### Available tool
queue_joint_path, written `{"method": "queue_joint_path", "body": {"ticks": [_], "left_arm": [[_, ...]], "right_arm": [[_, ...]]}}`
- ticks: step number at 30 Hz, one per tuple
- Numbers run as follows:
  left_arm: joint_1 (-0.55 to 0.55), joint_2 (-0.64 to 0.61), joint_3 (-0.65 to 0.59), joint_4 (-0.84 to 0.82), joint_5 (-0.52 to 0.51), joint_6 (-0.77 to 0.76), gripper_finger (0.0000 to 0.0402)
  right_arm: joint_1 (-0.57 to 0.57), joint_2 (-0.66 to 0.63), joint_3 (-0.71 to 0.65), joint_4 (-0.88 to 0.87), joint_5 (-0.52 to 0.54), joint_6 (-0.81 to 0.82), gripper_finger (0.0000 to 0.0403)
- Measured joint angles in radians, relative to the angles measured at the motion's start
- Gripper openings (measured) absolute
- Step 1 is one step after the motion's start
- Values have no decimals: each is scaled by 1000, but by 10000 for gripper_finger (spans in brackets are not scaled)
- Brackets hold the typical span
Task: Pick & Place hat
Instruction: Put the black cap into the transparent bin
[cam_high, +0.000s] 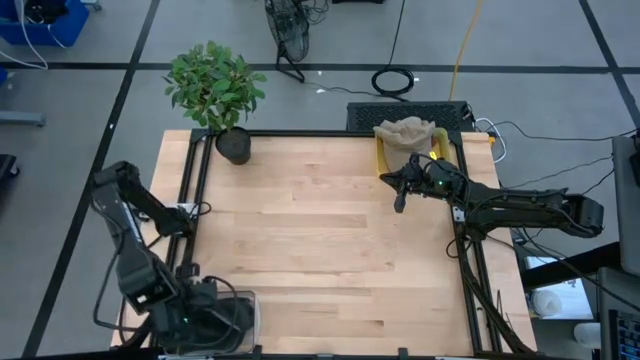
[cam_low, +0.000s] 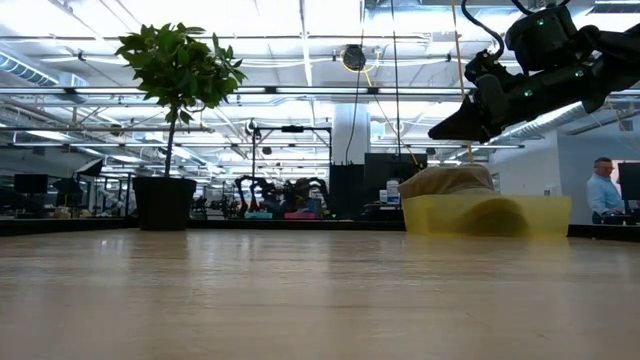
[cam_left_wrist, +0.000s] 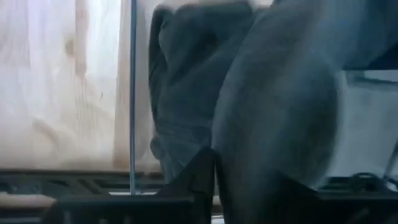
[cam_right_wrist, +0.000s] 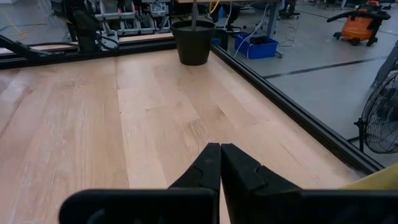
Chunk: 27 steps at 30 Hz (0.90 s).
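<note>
Hat: a beige hat is seen resting in the yellow bin at the far right edge of the table, its crown above the rim.
Right gripper: it is held above the table, just near of the bin, fingers pressed together with nothing between them.
Left gripper: it is moving at the near left corner against grey fabric; whether that cloth is pinched cannot be told.
Risk: the grey piece could be dragged or dropped off the table edge if a fold is caught by the fingers. The hat could be tipped out if the bin is knocked by the right arm.
Low view: the hat's height over the bin wall is shown; the left arm is not.
High view: both arms and the potted plant at the far left are shown together.
</note>
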Motion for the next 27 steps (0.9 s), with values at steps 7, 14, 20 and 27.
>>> {"method": "queue_joint_path", "body": {"ticks": [7,14,20,27], "left_arm": [[3,4,-64,43,6,-60,96],[3,4,-1,45,21,-66,118],[3,4,111,46,-22,-64,119],[4,4,201,-30,-64,-45,120]], "right_arm": [[0,0,0,0,0,0,0],[0,0,0,0,0,0,0],[0,0,0,0,0,0,0],[0,0,0,0,0,0,0]]}}
